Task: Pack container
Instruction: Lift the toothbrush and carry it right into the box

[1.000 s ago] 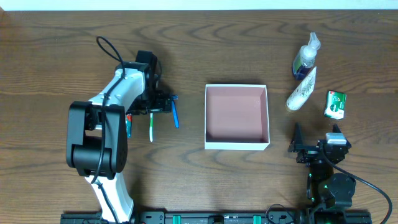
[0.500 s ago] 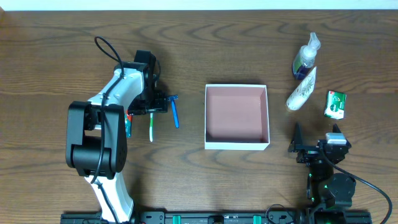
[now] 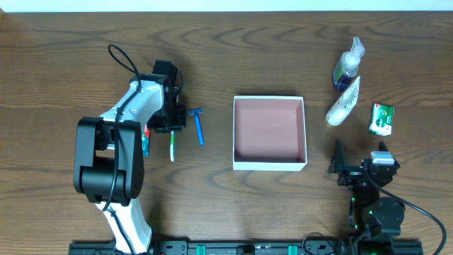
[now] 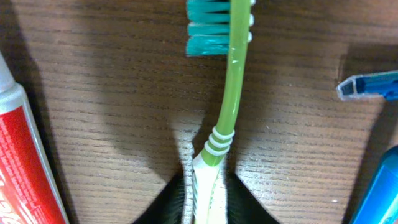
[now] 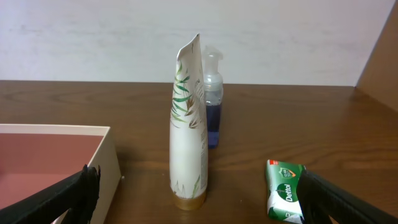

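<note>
toothbrush (image 4: 227, 93): likely light, stiff, slick; grip handle end | left jaws closing on that handle | right jaws wide, empty

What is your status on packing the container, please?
Left gripper closing on toothbrush. Right gripper open, holding nothing. Container empty. Razor lies between toothbrush and container.

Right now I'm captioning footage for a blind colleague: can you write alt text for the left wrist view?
The left gripper is closing on the white part of a green toothbrush lying on the wooden table, teal bristles at top. A red-and-white toothpaste tube runs down the left edge; a blue razor shows at the right.
</note>
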You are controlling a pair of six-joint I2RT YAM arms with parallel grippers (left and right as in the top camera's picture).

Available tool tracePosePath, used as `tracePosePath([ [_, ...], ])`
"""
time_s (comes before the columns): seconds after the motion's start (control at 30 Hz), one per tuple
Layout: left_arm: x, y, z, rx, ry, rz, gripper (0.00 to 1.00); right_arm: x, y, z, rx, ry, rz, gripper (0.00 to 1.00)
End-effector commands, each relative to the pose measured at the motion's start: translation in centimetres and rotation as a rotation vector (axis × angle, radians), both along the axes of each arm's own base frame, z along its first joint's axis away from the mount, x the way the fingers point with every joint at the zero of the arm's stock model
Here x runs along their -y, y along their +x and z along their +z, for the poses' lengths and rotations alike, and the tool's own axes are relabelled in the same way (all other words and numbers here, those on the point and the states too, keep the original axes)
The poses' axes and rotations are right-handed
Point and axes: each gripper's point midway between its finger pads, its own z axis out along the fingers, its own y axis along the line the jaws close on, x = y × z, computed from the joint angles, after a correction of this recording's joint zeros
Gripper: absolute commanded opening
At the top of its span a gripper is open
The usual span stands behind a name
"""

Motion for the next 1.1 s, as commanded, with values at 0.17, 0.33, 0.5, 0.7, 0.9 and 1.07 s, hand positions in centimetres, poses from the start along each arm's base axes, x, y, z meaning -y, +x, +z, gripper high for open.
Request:
tracePosePath([
  [0.17,-0.6,-1.1,-0.7,-0.049,0.030,0.003,0.06,-0.3,0.0,-0.1,-0.001,-0.014,0.016,0.99],
  [0.33,-0.5,0.4,1.9,-0.003,0.024,0.003,0.06,-0.3,0.0,-0.1,-0.001,-0.015,0.015,0.99],
  [0.5,-0.1,2.6,7.5,0.094,0.007,0.009,0.06,-0.3,0.0,-0.1,-0.001,-0.015,0.015,0.99],
  [0.7,3.7,2.6,16.0,0.225,-0.146,-0.030,0.06,-0.3,0.0,-0.1,-0.001,-0.014,0.016,0.99],
  [0.9,8.8,0.0,21.8,0.357,-0.230,-0.081,0.06,-0.3,0.0,-0.1,-0.001,-0.015,0.015,0.99],
  [1.07,14.7,-2.3,23.5,0.403,-0.280,-0.133,0.06,-0.3,0.0,-0.1,-0.001,-0.015,0.015,0.99],
])
